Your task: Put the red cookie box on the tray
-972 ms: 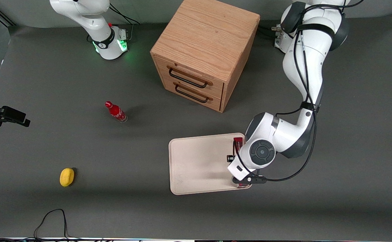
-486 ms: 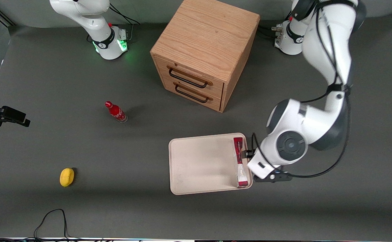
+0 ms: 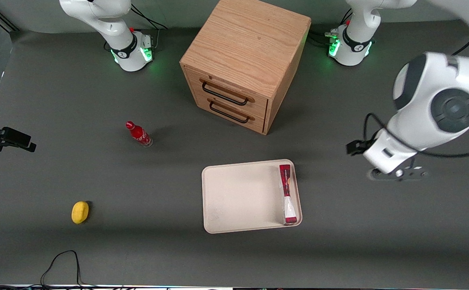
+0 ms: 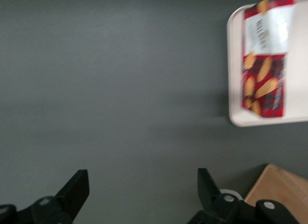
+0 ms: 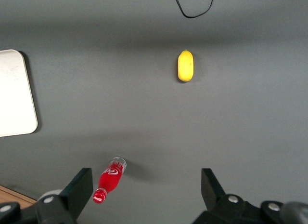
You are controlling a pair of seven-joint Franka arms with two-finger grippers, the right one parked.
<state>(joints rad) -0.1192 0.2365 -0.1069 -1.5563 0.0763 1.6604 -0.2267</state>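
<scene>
Two black fingers (image 4: 77, 188) of the left gripper (image 4: 139, 192) stood spread wide with nothing between them, hanging above bare grey table (image 3: 379, 225) toward the working arm's end, well apart from the tray (image 3: 238, 193). In the front view the gripper (image 3: 357, 147) sat high over the mat, about level with the tray's edge nearest the cabinet but clearly to the side of it. The red cookie box (image 3: 286, 195) lay inside the tray, standing on a narrow side along the rim at the working arm's end, its length running from the edge nearest the wooden cabinet (image 3: 244, 64) to the edge nearest the front camera; the wrist view showed its printed face (image 4: 264, 55) resting within the cream rim (image 4: 233, 89). Judged from that, the placing step looked complete and the arm was in retreat, so the next move seemed to call only for clearing away to a rest pose without touching anything. A small red bottle (image 3: 138, 134) and a yellow object (image 3: 80, 212) lay toward the parked arm's end, uninvolved.
</scene>
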